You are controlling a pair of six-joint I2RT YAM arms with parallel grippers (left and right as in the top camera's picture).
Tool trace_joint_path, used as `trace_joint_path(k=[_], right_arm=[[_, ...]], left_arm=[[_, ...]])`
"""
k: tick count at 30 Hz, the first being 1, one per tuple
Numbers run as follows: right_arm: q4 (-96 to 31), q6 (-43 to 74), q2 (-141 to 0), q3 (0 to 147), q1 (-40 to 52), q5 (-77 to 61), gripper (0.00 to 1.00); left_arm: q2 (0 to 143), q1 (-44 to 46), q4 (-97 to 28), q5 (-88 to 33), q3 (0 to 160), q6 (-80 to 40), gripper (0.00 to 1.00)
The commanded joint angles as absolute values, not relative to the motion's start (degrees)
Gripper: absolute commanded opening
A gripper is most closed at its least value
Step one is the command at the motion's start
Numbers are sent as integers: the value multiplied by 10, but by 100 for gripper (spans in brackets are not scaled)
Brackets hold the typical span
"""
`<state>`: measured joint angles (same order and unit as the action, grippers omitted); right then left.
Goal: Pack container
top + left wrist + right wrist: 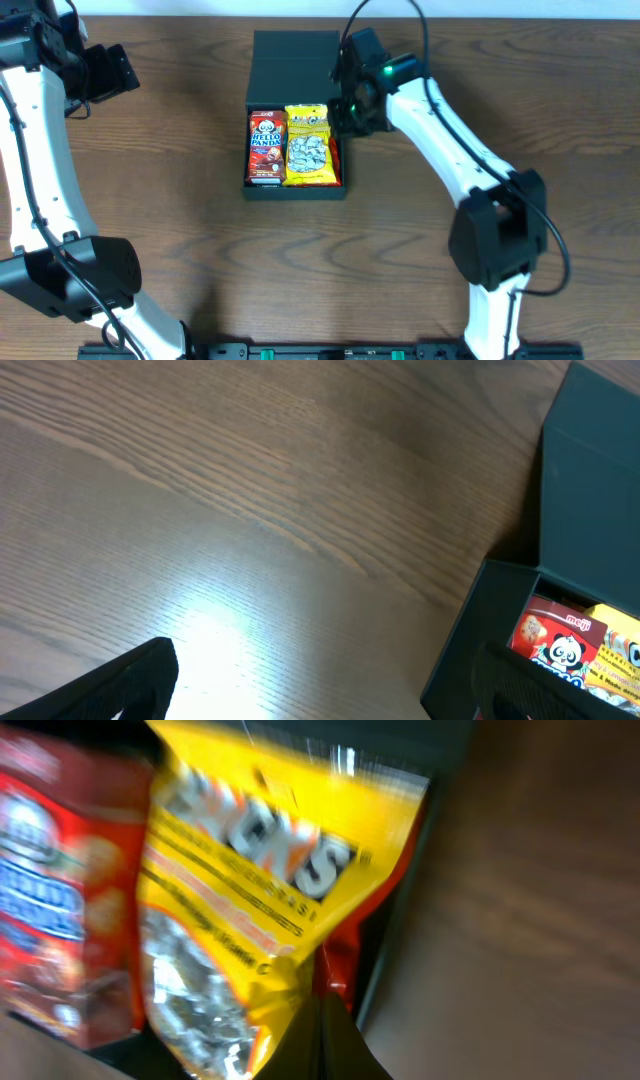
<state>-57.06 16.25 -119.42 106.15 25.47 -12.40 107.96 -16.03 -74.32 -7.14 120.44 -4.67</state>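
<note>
jaws spread wide on the left, shut on the right beside an open, filled box

left gripper (103, 72) is seen with fingers fully apart, far to the left, well apart from the container (295, 58). right gripper (347, 112) is closed with nothing visible between its fingers, at the container's right rim, touching or just beside the yellow packet (309, 150). the container is set mid-way across the table (180, 200), lid flap laid open at the back. counted inside: one red hello panda box (265, 148), one yellow packet, one red-orange packet (338, 965) mostly hidden beneath it. the cardboard is judged light, fairly stiff, matte rather than slippery, yet easily dented; the lid's free edge is judged the best place to take hold.
</note>
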Motion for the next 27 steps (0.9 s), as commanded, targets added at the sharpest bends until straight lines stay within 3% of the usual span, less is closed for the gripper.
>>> trace_joint_path(k=[1,16,27], right_arm=[[-553,163,-1177,1069,257,-90,2],[-510,162,-1282,1068,259,-91,1],[-523,165,-1258,1083,258,-92,1]], left_arm=[[1087,-161,-743,-71,1201,-51,95],[1087,-161,-741,-71,1201,-51,95],[1087,-161,-741,-71,1201,-51,96]])
